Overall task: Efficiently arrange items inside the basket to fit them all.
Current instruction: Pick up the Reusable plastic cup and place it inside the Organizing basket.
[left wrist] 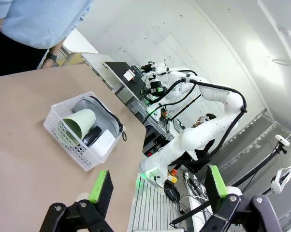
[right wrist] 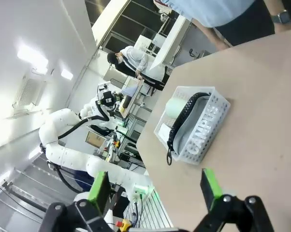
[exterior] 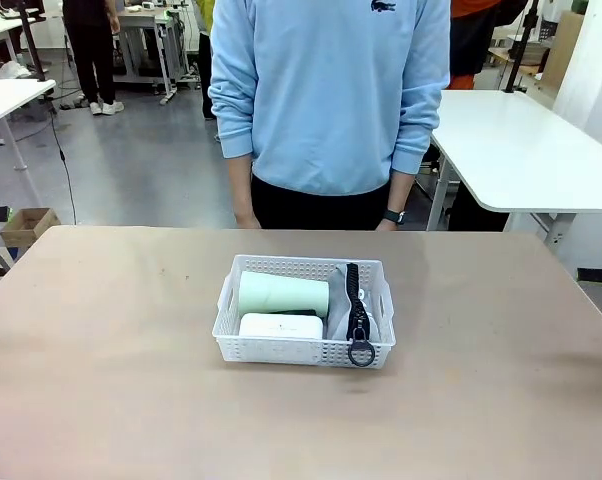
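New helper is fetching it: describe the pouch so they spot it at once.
Find the white perforated basket on the brown table. Along its right side stands the grey pouch, beside a pale green cup and white box. It alone has a black zipper with a ring.

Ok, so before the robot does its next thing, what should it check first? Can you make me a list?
1. All four items inside the basket: ok. The cup, white box, stapler and pouch are in it.
2. Pouch fits: not ok. Its ring hangs over the rim.
3. Cup upright: not ok, it lies on its side.
4. Left gripper free: ok, open and empty.
5. Right gripper free: ok, open and empty.
6. Person's hands clear of the basket: ok, at the person's sides.
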